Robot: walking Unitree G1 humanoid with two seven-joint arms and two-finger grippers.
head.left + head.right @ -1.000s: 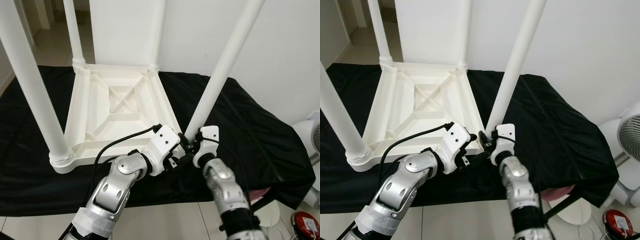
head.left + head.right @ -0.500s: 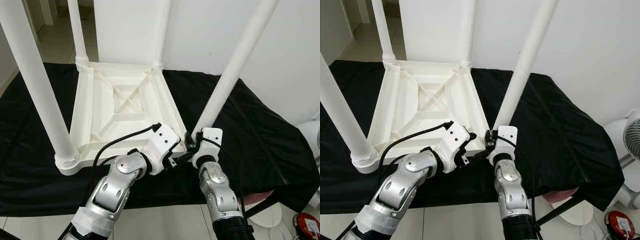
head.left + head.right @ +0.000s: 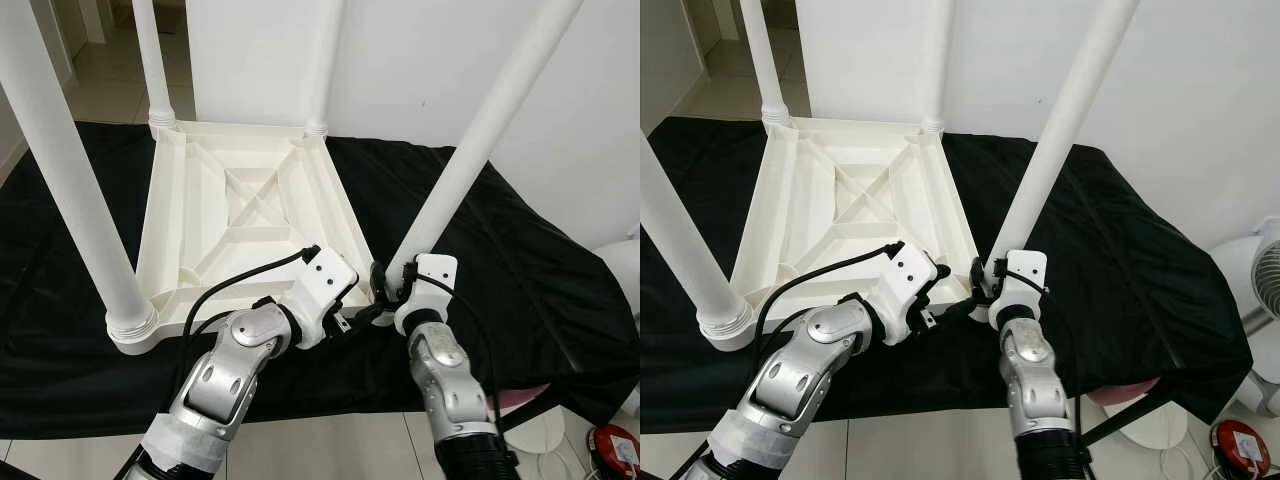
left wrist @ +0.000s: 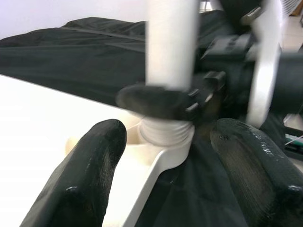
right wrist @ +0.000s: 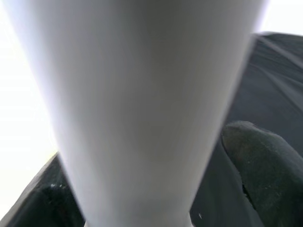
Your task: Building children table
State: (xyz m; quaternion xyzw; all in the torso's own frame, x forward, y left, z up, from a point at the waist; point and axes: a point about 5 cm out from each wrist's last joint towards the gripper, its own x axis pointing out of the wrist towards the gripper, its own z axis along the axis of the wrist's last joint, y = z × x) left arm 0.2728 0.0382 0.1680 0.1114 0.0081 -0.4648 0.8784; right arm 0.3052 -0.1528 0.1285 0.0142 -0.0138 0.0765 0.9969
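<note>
black cloth (image 3: 500, 250) | right gripper (image 4: 156, 101) clamps table leg (image 3: 480, 135) | left gripper (image 4: 165, 156) jaws apart

Cloth: I saw a black cloth (image 3: 520, 270) draped over the bench, creased and hanging down over the near edge and the right corner.
Wall: a plain white wall (image 3: 1200, 90) stood behind the bench on the right.
Floor: I made out pale tiles (image 3: 330, 445) in front of the bench and more of them (image 3: 100, 75) at the far left.
Fan: a white fan (image 3: 1268, 275) sat at the right edge, partly cut off.
Red item: a small red object (image 3: 612, 450) lay on the floor at the lower right; I could not tell what it was.
</note>
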